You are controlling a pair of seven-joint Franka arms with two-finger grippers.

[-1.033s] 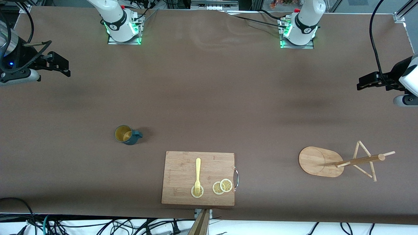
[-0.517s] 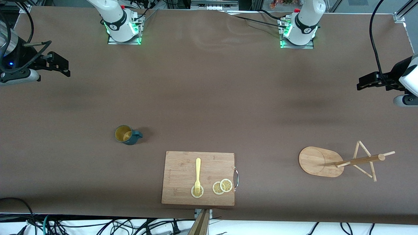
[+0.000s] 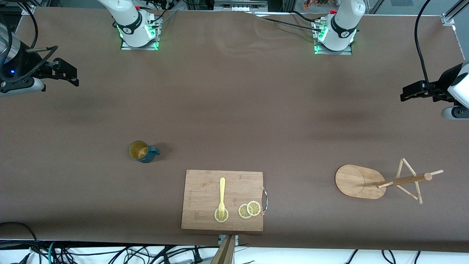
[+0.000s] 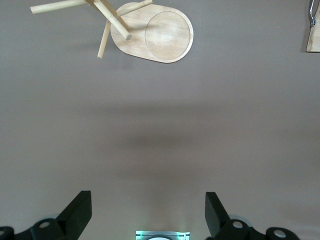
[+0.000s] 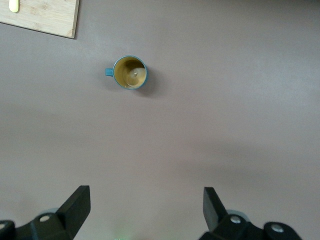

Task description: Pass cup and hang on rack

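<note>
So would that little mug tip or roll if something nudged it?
Probably not roll: the cup stands upright on its base. It looks small, so likely light and apt to slide. Its side handle might make it swivel when pushed.

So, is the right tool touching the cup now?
Apart. In the right wrist view the open right tool hangs over bare table, with a wide gap to the cup.
</note>
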